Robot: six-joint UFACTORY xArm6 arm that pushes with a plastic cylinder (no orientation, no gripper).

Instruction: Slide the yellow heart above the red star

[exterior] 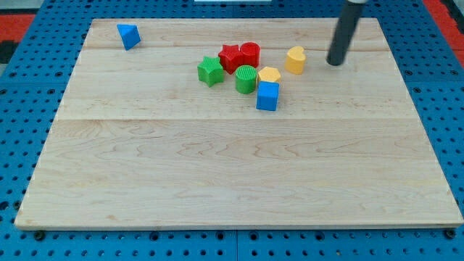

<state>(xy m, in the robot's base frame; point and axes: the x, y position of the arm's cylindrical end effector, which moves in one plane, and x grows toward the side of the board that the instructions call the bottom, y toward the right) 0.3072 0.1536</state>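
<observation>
The yellow heart lies on the wooden board near the view's top, right of centre. The red star lies to its left, touching a red round block. My tip is just right of the yellow heart, with a small gap between them. The rod rises from the tip toward the view's top edge.
A green star lies left of the red star. A green cylinder, a yellow hexagon and a blue cube cluster below the red blocks. A blue triangle lies at the top left. The board's right edge is near the rod.
</observation>
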